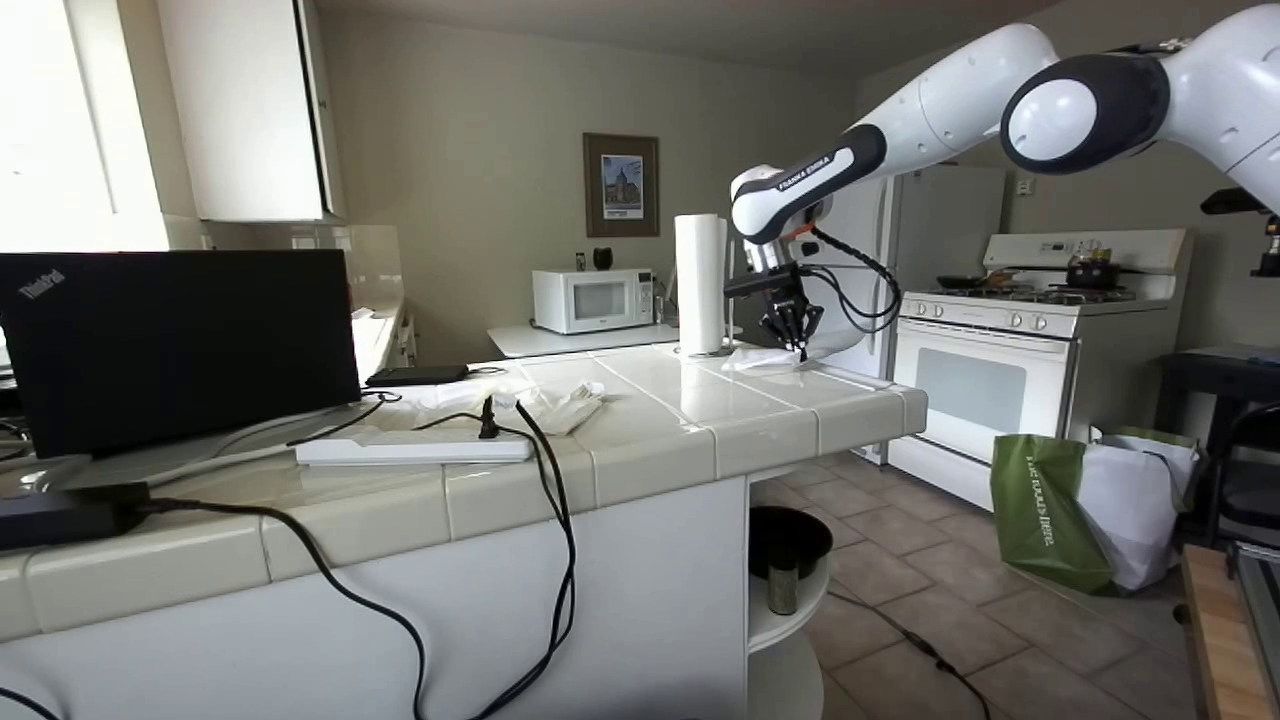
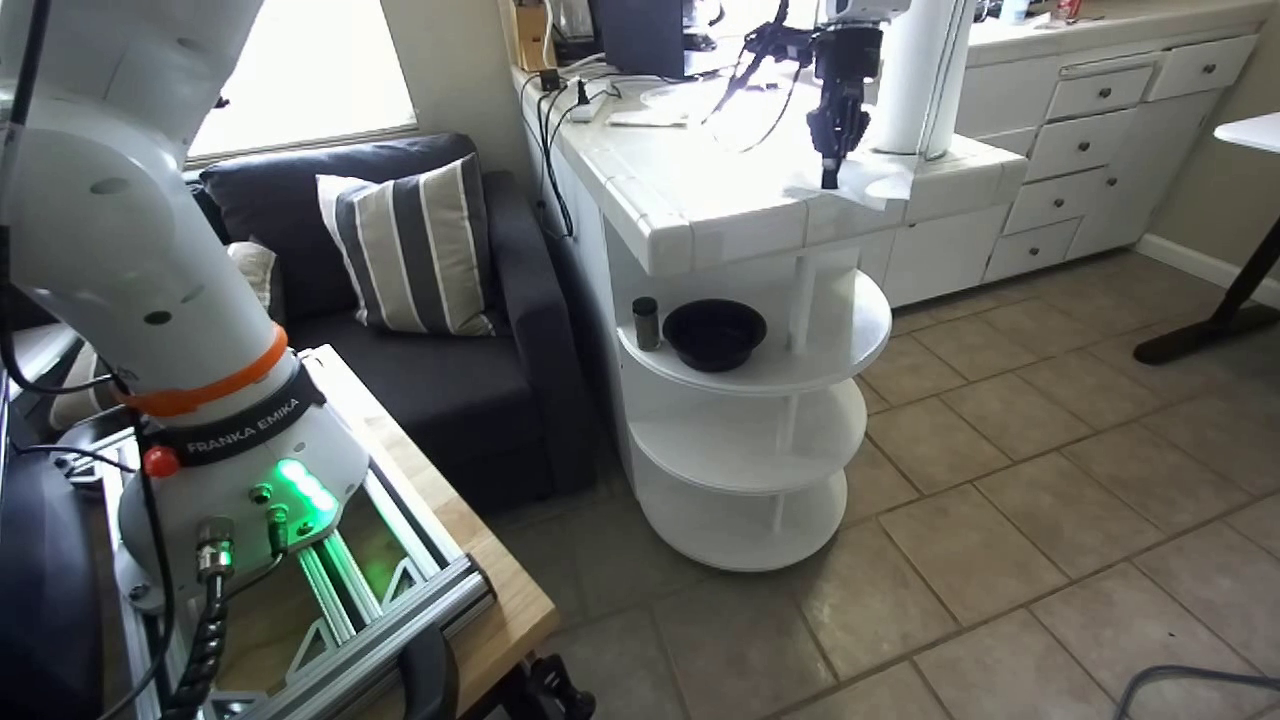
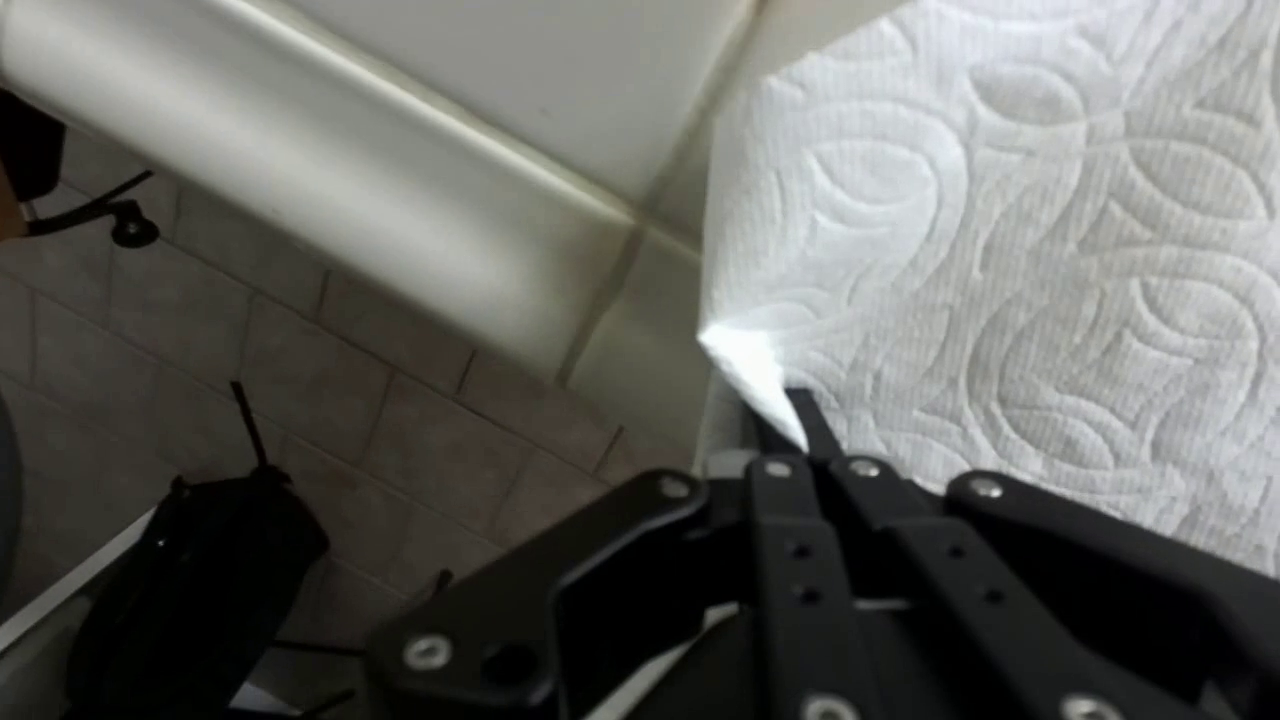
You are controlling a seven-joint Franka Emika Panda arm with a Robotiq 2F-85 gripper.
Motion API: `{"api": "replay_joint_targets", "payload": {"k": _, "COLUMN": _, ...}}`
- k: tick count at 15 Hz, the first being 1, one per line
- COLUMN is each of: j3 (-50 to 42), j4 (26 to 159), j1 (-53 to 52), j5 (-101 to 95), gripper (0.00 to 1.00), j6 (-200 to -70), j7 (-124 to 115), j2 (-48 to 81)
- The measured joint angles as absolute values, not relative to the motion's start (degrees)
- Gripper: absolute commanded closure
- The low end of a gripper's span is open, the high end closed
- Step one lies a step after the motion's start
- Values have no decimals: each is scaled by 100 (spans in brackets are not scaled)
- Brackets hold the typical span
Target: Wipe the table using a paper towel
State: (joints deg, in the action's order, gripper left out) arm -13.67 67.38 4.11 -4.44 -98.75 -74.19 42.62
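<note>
The table [image 1: 660,400] is a long counter with a pale tiled top; it also shows in the other exterior view [image 2: 720,180] and in the wrist view [image 3: 520,70]. The white paper towel roll [image 1: 699,285] stands upright near the counter's end, also in an exterior view [image 2: 908,85]. A loose embossed paper towel sheet [image 3: 980,240] lies spread by the counter edge. My black gripper [image 3: 790,420] points down, shut on a pinched corner of that sheet. In both exterior views the gripper [image 1: 803,350] [image 2: 830,182] is low at the counter top beside the roll. Whether the sheet joins the roll is unclear.
A black laptop [image 1: 180,350], a white power strip [image 1: 415,450] with cables and crumpled white plastic [image 1: 560,408] lie along the counter. A round open shelf [image 2: 755,380] with a black bowl [image 2: 714,335] is under the counter end. A white stove [image 1: 985,380] stands beyond.
</note>
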Motion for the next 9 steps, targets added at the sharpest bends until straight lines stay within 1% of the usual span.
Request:
{"api": "replay_joint_targets", "payload": {"k": 4, "j3": -1327, "j4": 6501, "j1": 359, "j5": -701, "gripper": 100, "j6": -10219, "j7": -7289, "j2": 4458}}
{"api": "replay_joint_targets", "payload": {"k": 9, "j3": -1175, "j4": 6334, "j1": 341, "j5": -726, "gripper": 100, "j6": -9840, "j7": -6612, "j2": 4522}}
